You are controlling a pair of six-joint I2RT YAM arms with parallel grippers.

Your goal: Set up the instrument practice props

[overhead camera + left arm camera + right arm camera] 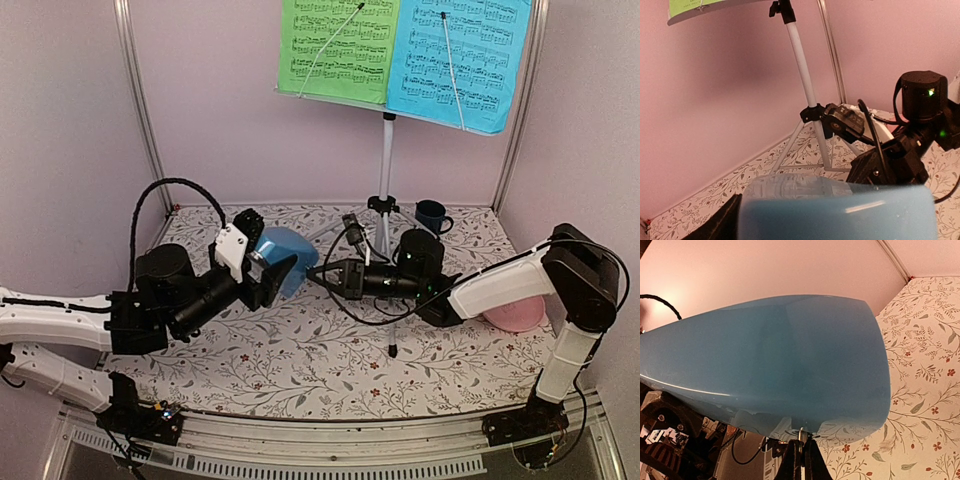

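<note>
Two sheets, green sheet (335, 45) and blue sheet (455, 60), sit on the stand (386, 165) at the bench's (300, 370) back edge, so the metronome (285, 248) looks like the step in hand. The left pincer (275, 270), spread wide, clasps it tilted above mid-bench, nearer the left edge. The right pincer (800, 460) is closed tight, tips at a thin pin (801, 433) on the metronome; whether it grips, I cannot tell. Next calls for working that pin gently, then setting the metronome upright.

Blue metronome (790, 365): smooth glossy plastic, clear highlights. The music stand (384, 170) has a silver metal pole with a slight sheen and black plastic joints. The green sheet (338, 45) and blue sheet (455, 55) are matt printed paper. The worktop (300, 370) has a matt floral-print covering. Far-right mug (431, 216): dark, glossy.
</note>
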